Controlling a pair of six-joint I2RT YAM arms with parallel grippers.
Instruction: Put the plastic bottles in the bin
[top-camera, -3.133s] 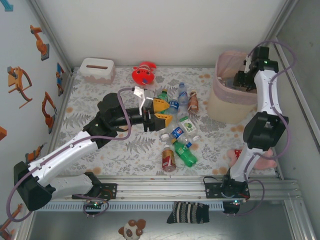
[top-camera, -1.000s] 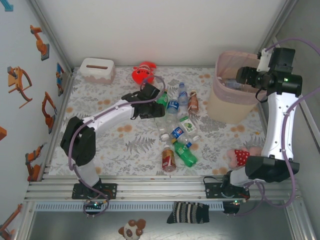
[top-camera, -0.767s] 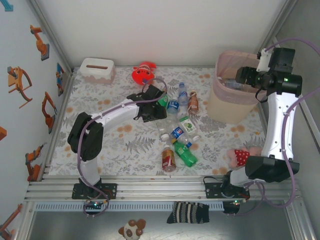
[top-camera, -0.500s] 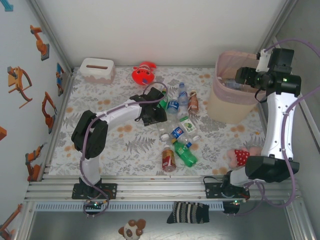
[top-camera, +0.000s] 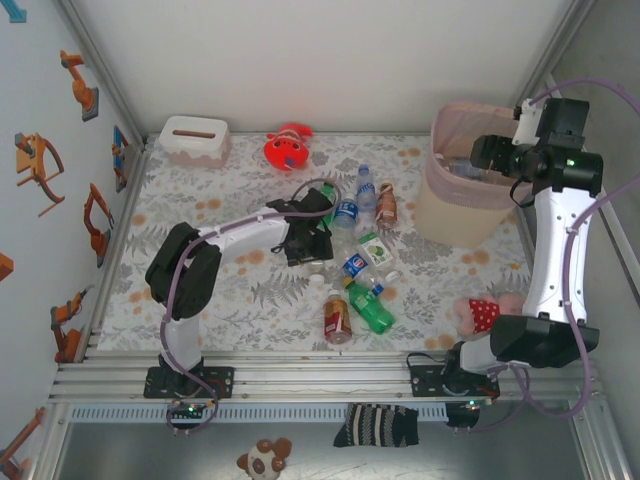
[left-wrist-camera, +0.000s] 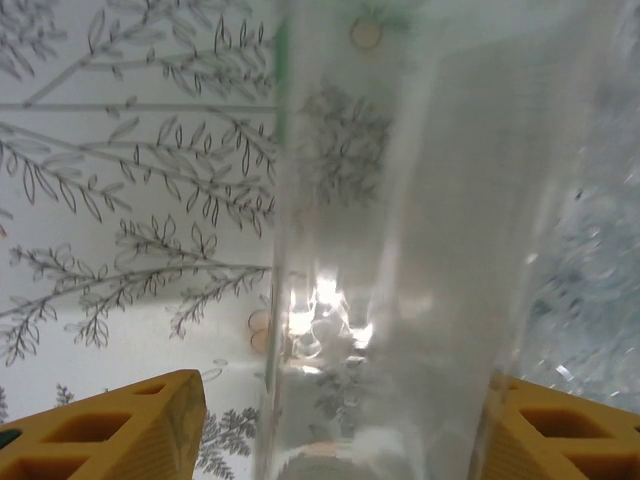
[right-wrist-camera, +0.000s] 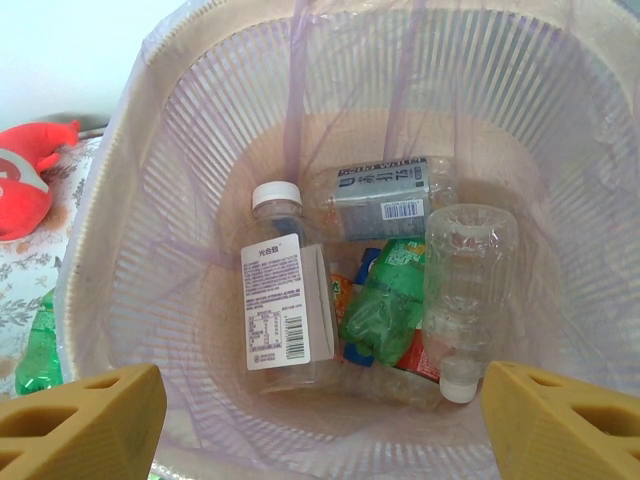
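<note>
Lowered left jaws loosely straddle the clear bottle (left-wrist-camera: 390, 250), crosswise to them; right jaws empty, wide

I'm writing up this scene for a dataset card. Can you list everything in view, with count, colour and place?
plastic bottles on the table: about ten; clear, green or brown; clustered mid-table
bottles in the bin: at least four; clear or green; lying at the bottom
bin: one; pale pink; far right corner
tissue box: one; white; far left corner
red plush toy: one; red; far edge, middle
pink-and-red plush toy: one; near right, beside the right arm
striped cloth: one; dark and light; in front of the rail
brown-and-white plush toy: one; bottom edge
left tool: yellow fingers; open, astride a clear bottle
right tool: yellow fingers; open, above the bin
</note>
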